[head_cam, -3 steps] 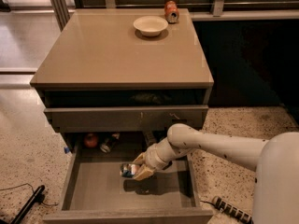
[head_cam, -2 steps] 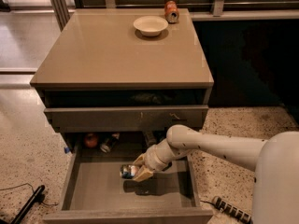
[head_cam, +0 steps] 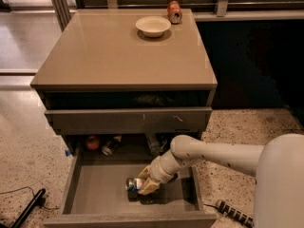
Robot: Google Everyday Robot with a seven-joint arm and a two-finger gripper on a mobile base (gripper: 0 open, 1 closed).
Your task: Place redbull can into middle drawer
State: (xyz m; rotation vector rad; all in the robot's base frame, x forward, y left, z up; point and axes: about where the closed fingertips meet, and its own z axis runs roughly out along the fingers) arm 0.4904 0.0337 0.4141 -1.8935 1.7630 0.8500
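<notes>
While the arm point(head_cam: 213, 153) is reaching in from the right of the view, the hand point(head_cam: 142, 183) is sitting low inside the middle drawer point(head_cam: 95, 194), which is standing pulled out. Its two fingers are clamping the redbull can point(head_cam: 132, 184) — the can is lying sideways, poking out past the hand toward the left of the view. A shadow is showing just below it; can't tell whether the can is touching the drawer floor. Behind the hand, at the drawer's back, a red item point(head_cam: 92, 142) and two dark containers point(head_cam: 110, 146) are lying. Directly above the hand, the scratched drawer front point(head_cam: 128, 120) is sitting. Well beyond it — a pale bowl point(head_cam: 153, 25) and an orange-red can point(head_cam: 174, 12) are resting close together on the tabletop point(head_cam: 114, 61).
</notes>
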